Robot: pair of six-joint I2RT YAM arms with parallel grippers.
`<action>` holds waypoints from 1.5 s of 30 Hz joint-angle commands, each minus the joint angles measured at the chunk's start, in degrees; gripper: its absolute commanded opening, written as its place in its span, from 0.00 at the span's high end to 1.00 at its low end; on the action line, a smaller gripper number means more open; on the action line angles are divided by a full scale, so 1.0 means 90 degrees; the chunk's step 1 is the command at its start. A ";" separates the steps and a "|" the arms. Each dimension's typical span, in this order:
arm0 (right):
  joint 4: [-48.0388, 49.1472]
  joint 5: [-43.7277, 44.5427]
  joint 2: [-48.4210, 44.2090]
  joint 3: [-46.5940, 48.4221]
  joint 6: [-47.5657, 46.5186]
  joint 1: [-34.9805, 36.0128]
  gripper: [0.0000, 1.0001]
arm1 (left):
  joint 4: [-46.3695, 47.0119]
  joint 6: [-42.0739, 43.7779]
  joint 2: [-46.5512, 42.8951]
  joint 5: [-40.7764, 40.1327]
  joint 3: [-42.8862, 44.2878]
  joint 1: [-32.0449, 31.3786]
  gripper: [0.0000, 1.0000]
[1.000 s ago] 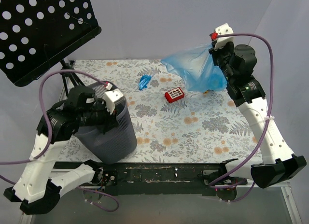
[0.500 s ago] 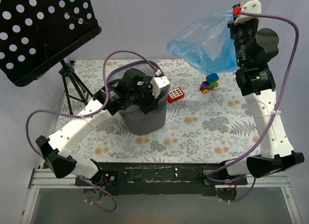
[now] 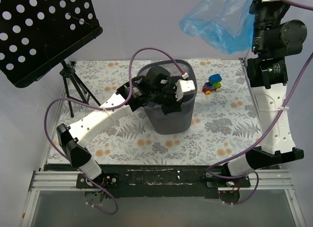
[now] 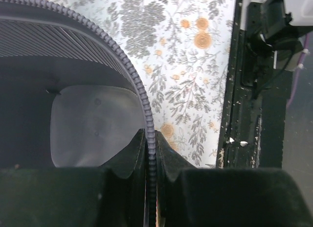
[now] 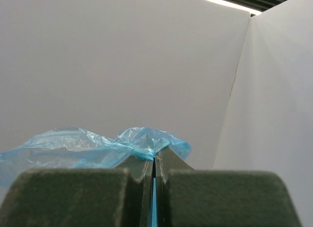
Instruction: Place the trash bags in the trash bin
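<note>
The trash bag (image 3: 220, 22), thin bright blue film, hangs high above the table's far right corner. My right gripper (image 3: 255, 3) is shut on its top edge. In the right wrist view the blue film (image 5: 88, 147) bunches out from between the closed fingers of the right gripper (image 5: 154, 159). The trash bin (image 3: 170, 120), dark grey ribbed plastic, stands upright in the middle of the table. My left gripper (image 3: 183, 92) is shut on its near rim. In the left wrist view the beaded rim (image 4: 133, 76) runs between the pressed fingers of the left gripper (image 4: 150, 135), one finger inside the bin, one outside.
A multicoloured toy-brick car (image 3: 212, 84) sits right of the bin, below the hanging bag. A black perforated music stand (image 3: 44, 31) on a tripod (image 3: 73, 92) fills the far left. The floral tablecloth (image 3: 222, 131) ends at a black rail (image 3: 161, 178) along the near edge.
My left arm has moved the bin from the near left to the table's middle. My right arm has lifted the bag higher, off the table and away from the toy car.
</note>
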 commanded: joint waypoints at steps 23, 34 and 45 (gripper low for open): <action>-0.0998 -0.4567 -0.1165 0.0086 0.2456 -0.0003 0.99 | 0.3019 0.1306 -0.3187 -0.3570 -0.1007 -0.0254 0.12; -0.1379 -0.4625 -0.0560 0.0984 0.3149 0.0065 0.99 | 0.3766 0.1991 -0.3746 -0.4264 -0.1136 -0.0244 0.06; -0.1672 -0.4480 -0.0804 0.0057 0.2945 0.1031 0.99 | 0.2478 0.1903 -0.3999 -0.3981 -0.0541 -0.0205 0.06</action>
